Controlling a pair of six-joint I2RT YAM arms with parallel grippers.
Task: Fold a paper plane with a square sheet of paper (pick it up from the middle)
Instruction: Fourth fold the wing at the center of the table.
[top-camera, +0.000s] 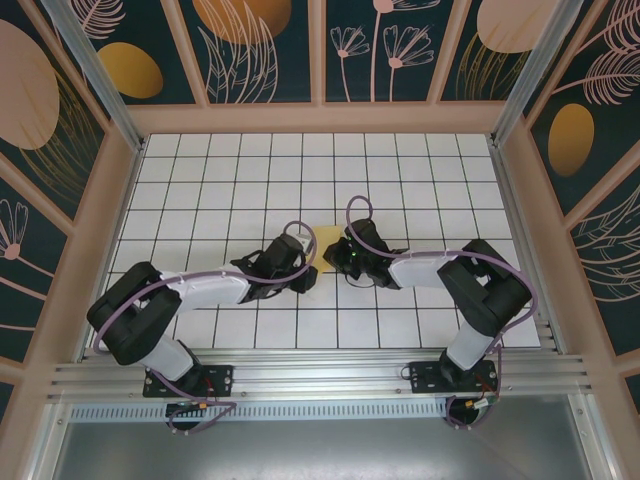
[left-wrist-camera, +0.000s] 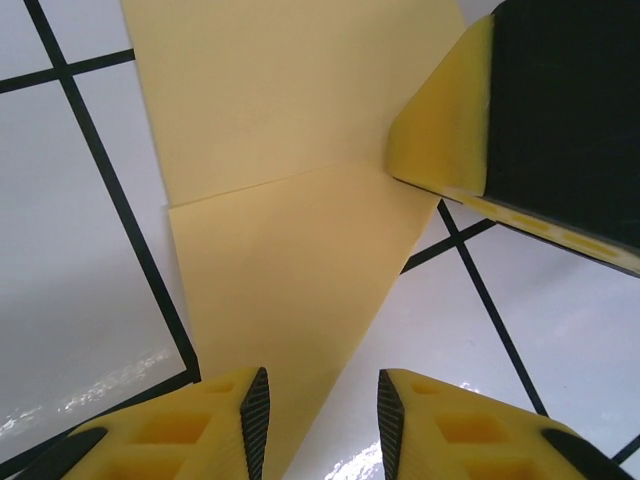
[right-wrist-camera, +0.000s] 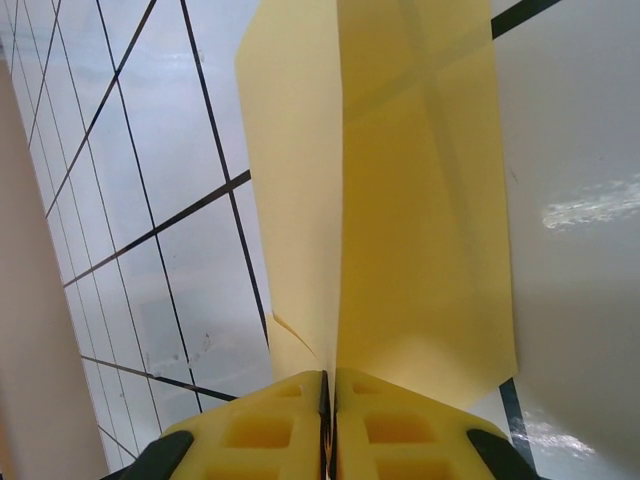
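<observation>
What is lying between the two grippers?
The folded yellow paper, in the top view; the right gripper pinches it, the left gripper is open.

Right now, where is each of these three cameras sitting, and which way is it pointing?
Top external: above and behind the arms, looking down on the white grid table; left arm and right arm show whole.
Left wrist: on the left arm, looking down past the open left gripper at the yellow paper.
Right wrist: on the right arm, looking along the right gripper, shut on the paper.
Shared: all three show the paper.
</observation>
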